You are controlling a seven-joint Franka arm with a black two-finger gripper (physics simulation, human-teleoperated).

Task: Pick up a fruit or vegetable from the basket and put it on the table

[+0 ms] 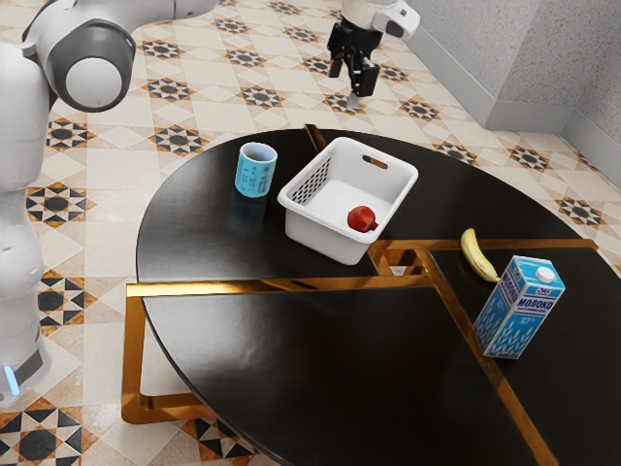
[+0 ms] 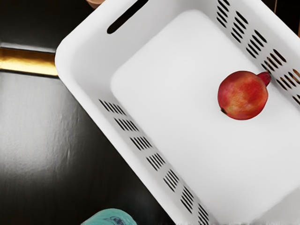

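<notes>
High over the far side of the table, my gripper (image 1: 349, 82) is open, its fingers apart with nothing between them. Below it stands the white basket (image 1: 304, 222), upright, with slotted sides. A red pomegranate (image 1: 362, 218) lies on the basket floor, near one side wall. Seen from above in the wrist view, the pomegranate (image 2: 243, 95) rests inside the basket (image 2: 185, 61), its crown pointing to the slotted wall.
The round black table (image 1: 320, 359) with gold strips also holds a blue cup (image 1: 254, 173) beside the basket, a banana (image 1: 475, 254) and a blue milk carton (image 1: 519, 309) toward the exterior view's right. The cup (image 2: 111, 217) is partly visible from my hand.
</notes>
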